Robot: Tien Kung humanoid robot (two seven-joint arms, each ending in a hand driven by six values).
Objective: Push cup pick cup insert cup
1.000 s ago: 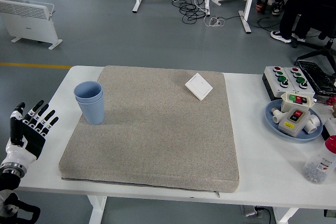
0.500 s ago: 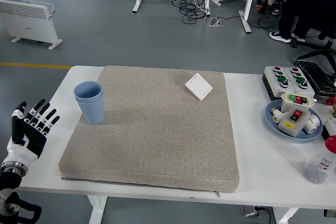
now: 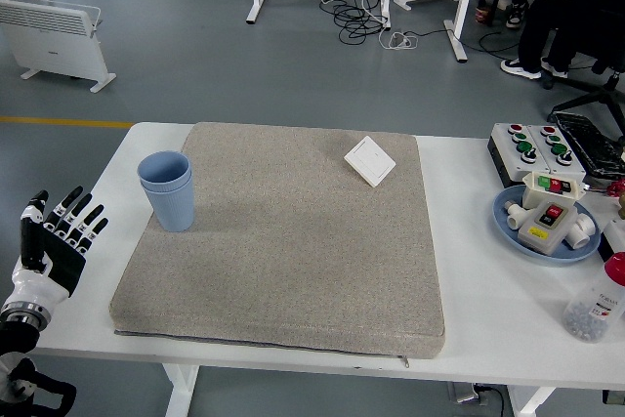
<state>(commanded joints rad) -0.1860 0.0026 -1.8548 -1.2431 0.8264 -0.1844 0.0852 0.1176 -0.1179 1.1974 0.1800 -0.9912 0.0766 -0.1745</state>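
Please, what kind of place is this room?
Probably a robotics lab or workshop: a white table holds grey button control boxes, loose black cables lie on the grey floor, and a white panel heater stands behind.

A white surface [image 3: 117,168] carries a large grey mat [image 3: 283,241] across its middle, its front edge close to the near rim — to the right, a white control box [image 3: 532,146] with red and green buttons sits toward the far edge, a blue plate [image 3: 543,235] of small switch parts lies in front of it, and a clear bottle [image 3: 598,302] with a red cap stands nearest
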